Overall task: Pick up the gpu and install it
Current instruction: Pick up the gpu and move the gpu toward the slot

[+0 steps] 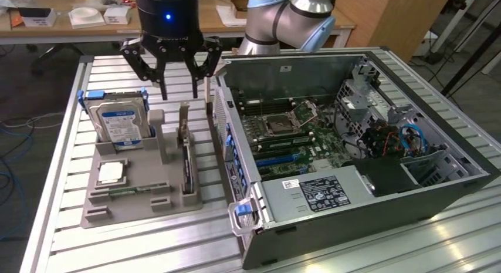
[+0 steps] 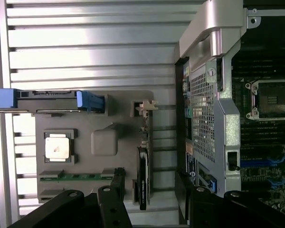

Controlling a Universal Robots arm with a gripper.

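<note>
The gripper [image 1: 180, 95] hangs over the grey tray [image 1: 139, 208] with its fingers spread wide and nothing between them. In the wrist view the two black fingers [image 2: 116, 190] straddle the line of the gpu [image 2: 143, 175] from above, clear of it.

The gpu stands on edge in a slot along the side of the tray nearest the computer case [image 1: 407, 194], its silver bracket at the end under the gripper. It is seen edge-on, so its fan face is hard to make out.

Just beside the gpu, on the exterior view's right, the open computer case rises higher than the card. Its perforated metal wall [image 2: 202, 118] leaves a narrow gap of slatted table [image 1: 70, 138] between them.

On the gpu's other side a tray post [image 1: 156, 123] stands close. Beyond it the hard drive [image 1: 117, 123] sits upright with blue rails. A processor chip [image 1: 111, 172] lies flat and a RAM stick [image 1: 129, 191] stands on edge in the tray. Inside the case the motherboard [image 1: 305, 138] lies exposed, its processor socket [image 2: 270, 99] open.
</note>
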